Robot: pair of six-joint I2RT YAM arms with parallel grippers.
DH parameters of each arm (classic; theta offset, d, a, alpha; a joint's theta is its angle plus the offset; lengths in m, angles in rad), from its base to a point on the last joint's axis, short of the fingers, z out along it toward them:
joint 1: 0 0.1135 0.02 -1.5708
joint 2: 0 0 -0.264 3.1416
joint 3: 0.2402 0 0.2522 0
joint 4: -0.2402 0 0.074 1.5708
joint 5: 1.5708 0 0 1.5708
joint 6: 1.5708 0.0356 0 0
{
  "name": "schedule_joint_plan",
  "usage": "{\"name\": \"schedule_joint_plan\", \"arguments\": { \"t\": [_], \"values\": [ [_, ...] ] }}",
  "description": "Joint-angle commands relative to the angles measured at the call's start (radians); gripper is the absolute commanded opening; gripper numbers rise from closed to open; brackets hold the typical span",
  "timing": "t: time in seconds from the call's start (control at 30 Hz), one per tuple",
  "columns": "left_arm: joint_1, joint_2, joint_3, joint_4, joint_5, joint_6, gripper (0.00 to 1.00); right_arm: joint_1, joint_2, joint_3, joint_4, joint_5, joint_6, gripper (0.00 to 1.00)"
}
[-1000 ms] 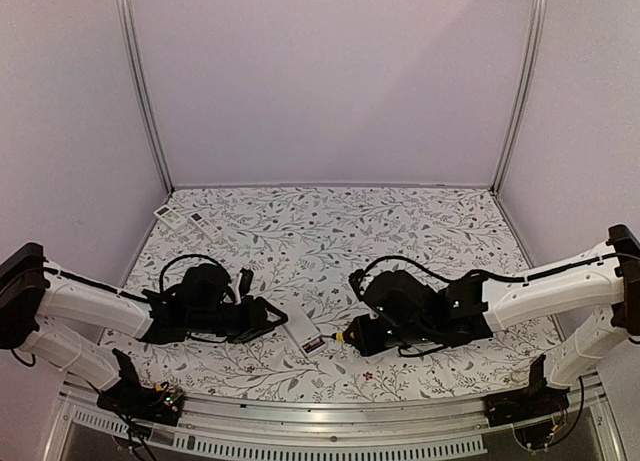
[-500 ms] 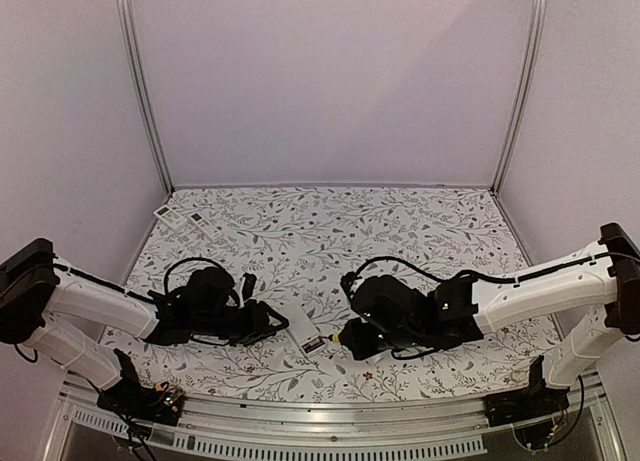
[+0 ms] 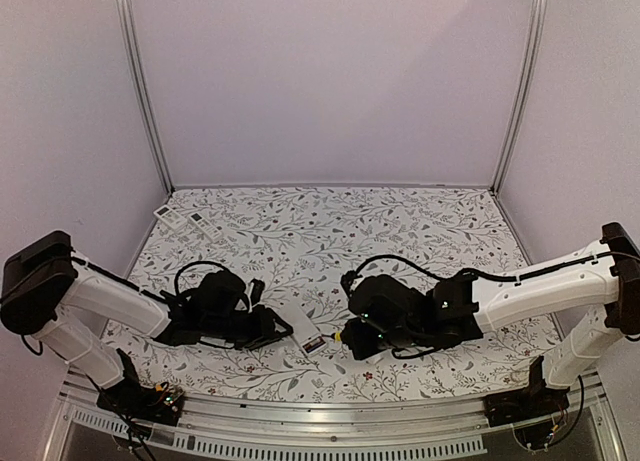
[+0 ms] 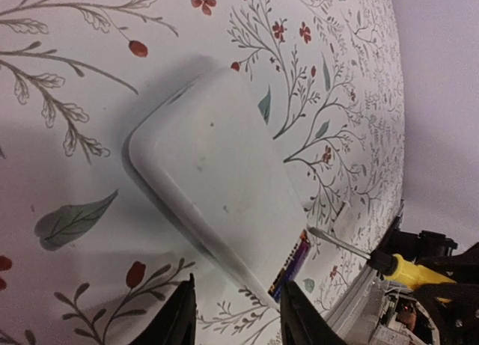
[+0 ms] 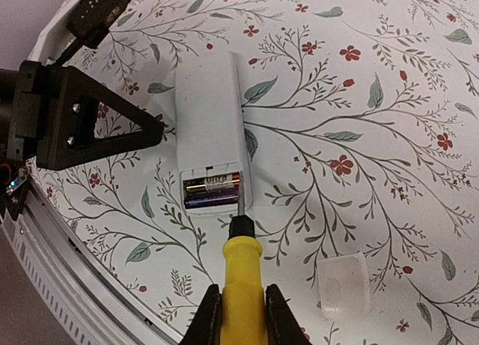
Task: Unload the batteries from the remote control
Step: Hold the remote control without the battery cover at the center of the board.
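Gripper on right arm aims screwdriver at remote.

The left arm is sliding right across the bench, carrying the left claw closer to the remote, and its fingers are drawing closer together. The right arm is easing left, so the right claw is nudging the screwdriver tip nearer the batteries.
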Motion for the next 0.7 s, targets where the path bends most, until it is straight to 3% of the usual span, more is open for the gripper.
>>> {"name": "schedule_joint_plan", "arguments": {
  "t": [0.0,0.67],
  "values": [
    [-0.025,0.022,0.028,0.009,0.009,0.014,0.37,0.011,0.016,0.022,-0.021,0.015,-0.007,0.00],
    [-0.032,0.069,0.028,0.037,0.016,0.008,0.32,0.018,0.071,0.046,-0.069,-0.001,0.036,0.00]
  ]
}}
